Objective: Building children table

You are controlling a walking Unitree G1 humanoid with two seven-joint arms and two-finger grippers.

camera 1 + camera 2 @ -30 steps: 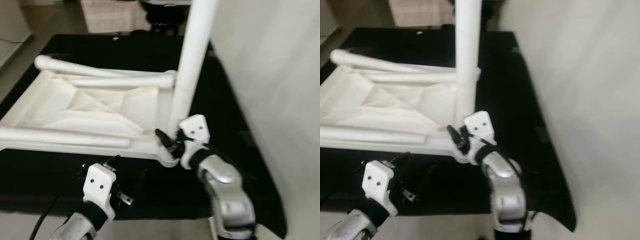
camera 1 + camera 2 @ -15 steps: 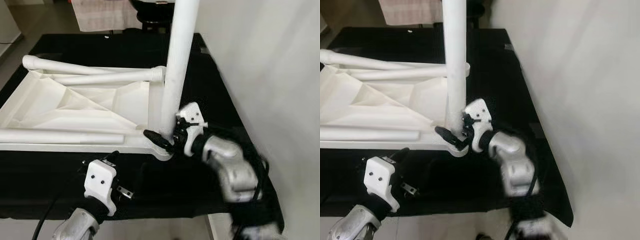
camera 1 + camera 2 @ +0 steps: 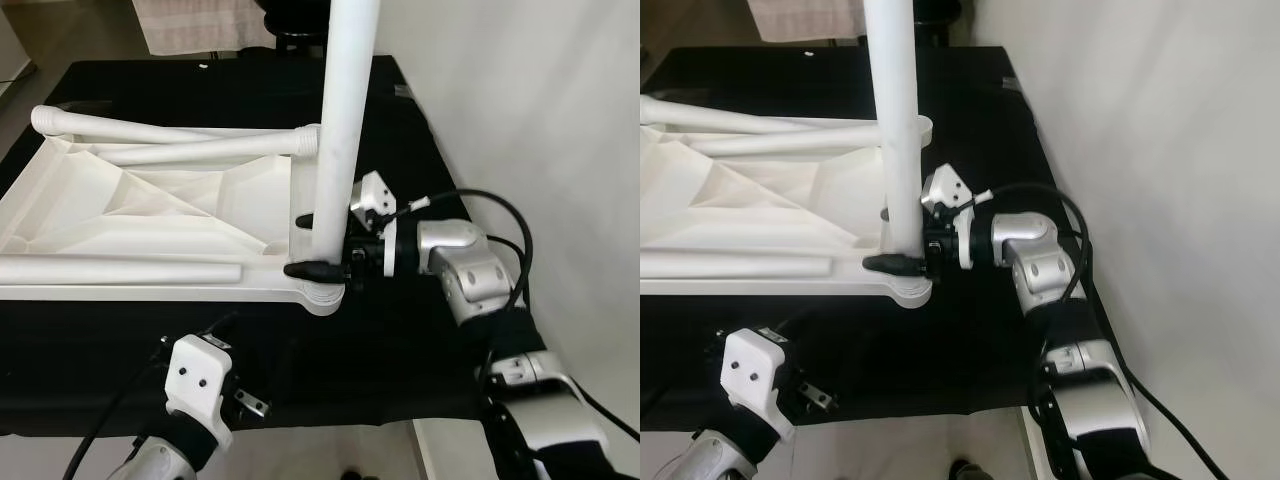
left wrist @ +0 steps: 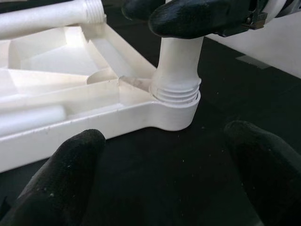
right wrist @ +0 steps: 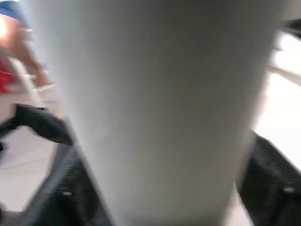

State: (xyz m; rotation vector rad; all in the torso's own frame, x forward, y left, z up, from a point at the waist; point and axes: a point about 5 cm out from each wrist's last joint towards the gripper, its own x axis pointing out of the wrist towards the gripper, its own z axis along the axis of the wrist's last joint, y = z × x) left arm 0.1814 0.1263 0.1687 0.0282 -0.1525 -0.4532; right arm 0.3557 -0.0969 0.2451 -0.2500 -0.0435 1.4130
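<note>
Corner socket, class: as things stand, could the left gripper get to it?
Probably yes. The left gripper is open, just short of the corner socket, with bare black cloth between. The right gripper is open around the leg low down, leaving the socket's near side free.

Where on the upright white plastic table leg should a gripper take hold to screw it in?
Low on the upright white plastic table leg, just above its threaded end, coming from the side: the shaft is round and vertical. The right gripper is open around it there.
</note>
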